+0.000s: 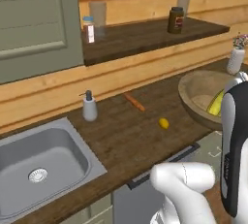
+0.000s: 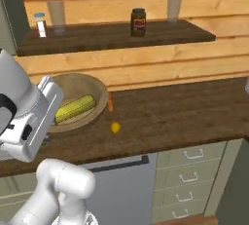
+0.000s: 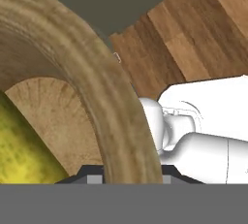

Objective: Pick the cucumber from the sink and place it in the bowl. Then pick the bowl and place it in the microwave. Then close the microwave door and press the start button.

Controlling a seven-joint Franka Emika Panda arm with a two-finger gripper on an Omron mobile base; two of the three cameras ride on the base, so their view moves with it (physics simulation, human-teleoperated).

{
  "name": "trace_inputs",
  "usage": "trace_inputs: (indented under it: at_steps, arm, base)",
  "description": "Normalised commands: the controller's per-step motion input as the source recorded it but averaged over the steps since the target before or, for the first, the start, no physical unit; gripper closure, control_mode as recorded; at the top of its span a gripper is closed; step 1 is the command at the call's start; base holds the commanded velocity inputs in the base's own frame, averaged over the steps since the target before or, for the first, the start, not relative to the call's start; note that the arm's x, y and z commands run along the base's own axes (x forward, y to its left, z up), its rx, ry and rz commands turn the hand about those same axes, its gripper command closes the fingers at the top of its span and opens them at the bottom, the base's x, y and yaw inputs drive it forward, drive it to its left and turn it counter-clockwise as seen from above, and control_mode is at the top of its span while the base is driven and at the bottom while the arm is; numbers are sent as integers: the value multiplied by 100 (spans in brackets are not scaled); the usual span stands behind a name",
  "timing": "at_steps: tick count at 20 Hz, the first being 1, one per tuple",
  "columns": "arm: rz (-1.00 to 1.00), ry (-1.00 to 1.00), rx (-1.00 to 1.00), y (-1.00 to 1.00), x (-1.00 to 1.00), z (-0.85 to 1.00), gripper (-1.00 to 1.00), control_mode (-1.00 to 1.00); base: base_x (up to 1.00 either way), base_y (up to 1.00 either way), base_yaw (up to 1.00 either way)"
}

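I see the bowl (image 2: 99, 103) held up in the gripper, clear of the worktop (image 2: 185, 107), and the cucumber (image 2: 74, 108) lies across the inside of it. From my hand camera the bowl's rim (image 3: 104, 102) runs right up between the two dark tips at the bottom of the frame, with the cucumber (image 3: 22, 155) on the inner side. The gripper (image 3: 127, 175) straddles that rim, with the fingers pressed onto it. From the right base camera the hand covers the bowl's near-left side.

The sink (image 1: 72, 167) sits at the far left end of the worktop, well apart from the bowl (image 1: 193, 92). A soap dispenser (image 1: 89, 106) stands just behind its back right corner. A carrot (image 1: 134, 102) lies mid-worktop towards the back, and a small yellow lemon (image 1: 164, 123) rests nearer the front edge, between the carrot and the bowl. A dark jar (image 2: 138, 22) stands on the shelf.
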Motion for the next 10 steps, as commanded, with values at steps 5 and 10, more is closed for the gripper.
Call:
trace_inputs:
  at_steps: [5,10]
  arm:
    - [0,0,0,0,0,0,100,100]
    - [0,0,0,0,0,0,100,100]
  base:
    - [0,0,-99]
    - [0,0,-99]
